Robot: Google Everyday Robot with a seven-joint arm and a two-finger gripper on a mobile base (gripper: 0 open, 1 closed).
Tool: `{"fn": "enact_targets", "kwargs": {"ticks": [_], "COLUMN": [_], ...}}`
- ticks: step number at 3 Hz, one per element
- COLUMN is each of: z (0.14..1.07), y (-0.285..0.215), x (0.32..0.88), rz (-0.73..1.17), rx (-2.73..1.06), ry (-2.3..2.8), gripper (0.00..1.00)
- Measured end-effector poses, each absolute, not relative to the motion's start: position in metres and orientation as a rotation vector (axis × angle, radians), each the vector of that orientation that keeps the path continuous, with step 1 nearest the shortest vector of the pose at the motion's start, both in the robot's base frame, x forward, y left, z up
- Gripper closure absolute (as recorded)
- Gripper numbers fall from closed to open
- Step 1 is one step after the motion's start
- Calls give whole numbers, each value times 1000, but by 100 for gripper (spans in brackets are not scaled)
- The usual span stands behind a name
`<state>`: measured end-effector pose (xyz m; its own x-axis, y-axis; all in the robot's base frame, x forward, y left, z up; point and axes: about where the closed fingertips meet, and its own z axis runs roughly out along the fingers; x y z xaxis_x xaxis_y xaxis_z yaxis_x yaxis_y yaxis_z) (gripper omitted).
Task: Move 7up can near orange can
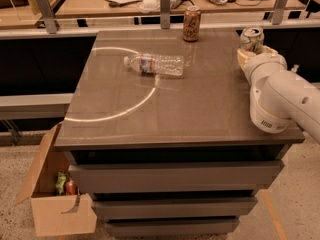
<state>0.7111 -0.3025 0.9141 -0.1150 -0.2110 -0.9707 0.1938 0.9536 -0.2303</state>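
The 7up can (251, 37), silver-white with green and red markings, is held upright in my gripper near the table's far right edge. The orange can (191, 24), orange-brown with pale lettering, stands upright at the table's far edge, left of the 7up can and well apart from it. My gripper (254, 54) is at the right edge of the table, holding the 7up can around its lower part. My white arm (280, 96) reaches in from the right and hides the can's lower part.
A clear plastic bottle (156, 64) lies on its side on the grey table (165, 114), left of centre. A rail with posts (165, 4) runs behind the table. An open cardboard box (55, 194) with items sits on the floor at the left.
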Motion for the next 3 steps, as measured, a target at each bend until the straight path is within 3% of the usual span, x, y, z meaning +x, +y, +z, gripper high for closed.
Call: {"fn": "enact_targets", "kwargs": {"ticks": [3], "z": [908], "y": [-287], "x": [785], "rz": [-234], "rx": [-20], "ry": [1670], "gripper": [100]}}
